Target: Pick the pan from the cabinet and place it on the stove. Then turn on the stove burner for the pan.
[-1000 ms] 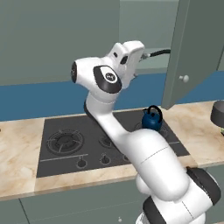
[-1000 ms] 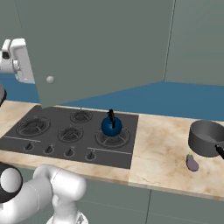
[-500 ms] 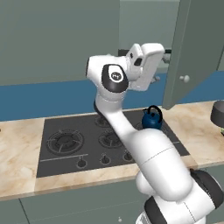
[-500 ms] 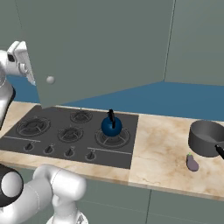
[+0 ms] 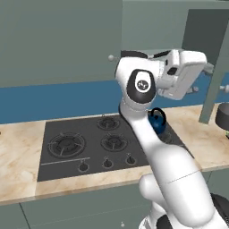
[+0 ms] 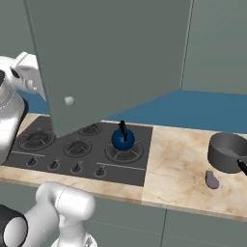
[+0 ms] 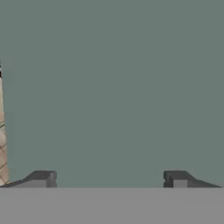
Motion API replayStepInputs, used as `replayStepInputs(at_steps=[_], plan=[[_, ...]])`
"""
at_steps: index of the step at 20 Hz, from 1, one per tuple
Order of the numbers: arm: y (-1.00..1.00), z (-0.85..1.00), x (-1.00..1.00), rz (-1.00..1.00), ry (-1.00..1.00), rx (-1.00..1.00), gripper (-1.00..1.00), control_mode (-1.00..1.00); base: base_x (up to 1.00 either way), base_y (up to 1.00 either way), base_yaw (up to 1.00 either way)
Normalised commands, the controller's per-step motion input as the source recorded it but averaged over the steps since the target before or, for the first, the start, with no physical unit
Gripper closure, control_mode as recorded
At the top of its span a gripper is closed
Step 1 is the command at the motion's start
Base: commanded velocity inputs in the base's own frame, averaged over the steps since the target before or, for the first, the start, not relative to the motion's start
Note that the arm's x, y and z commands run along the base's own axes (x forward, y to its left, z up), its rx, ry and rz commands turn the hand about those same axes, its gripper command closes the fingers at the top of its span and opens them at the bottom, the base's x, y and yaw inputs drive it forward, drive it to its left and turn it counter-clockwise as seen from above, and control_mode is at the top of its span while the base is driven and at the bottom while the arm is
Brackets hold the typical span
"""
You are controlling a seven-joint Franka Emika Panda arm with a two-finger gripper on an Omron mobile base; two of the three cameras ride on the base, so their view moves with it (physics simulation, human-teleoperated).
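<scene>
My gripper [image 7: 110, 179] is open, with nothing between its two dark fingertips [image 7: 43, 177]. It faces a flat grey-green surface at close range. My hand [image 5: 183, 74] is raised high over the right end of the stove [image 5: 89, 154], beside the cabinet's [image 5: 58, 40] open right door [image 5: 214, 53]. From the right base view that door [image 6: 111, 58] and its pale knob [image 6: 69, 101] hang in front of the stove [image 6: 29, 154], and the hand [image 6: 29, 72] peeks out at the door's left edge. The large stove burner [image 5: 67, 144] at the left end is bare. The pan is hidden.
A blue kettle [image 5: 156, 120] [image 6: 123, 139] sits on the stove's right burner. A deep dark-grey pot [image 6: 226, 152] and a small purple eggplant [image 6: 211, 179] lie on the marble counter [image 6: 178, 164] to the right. The stove knobs [image 5: 106, 163] line its front edge.
The hand has swung right and turned in toward the open cabinet. The open door has moved a little, its knob lower and further right in the right base view.
</scene>
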Motion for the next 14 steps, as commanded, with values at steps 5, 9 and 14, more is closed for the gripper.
replayStepInputs(at_steps=[5,9,14], plan=[[-0.94,0.0,-0.49,-0.09,0.0,0.04,-1.0,-1.0,0.0,0.0,0.0],[-0.99,0.0,-0.18,-0.01,0.01,0.02,-1.0,-1.0,0.0,0.0,0.0],[-1.0,0.0,-0.01,0.0,0.0,0.02,-1.0,-1.0,0.0,0.0,0.0]])
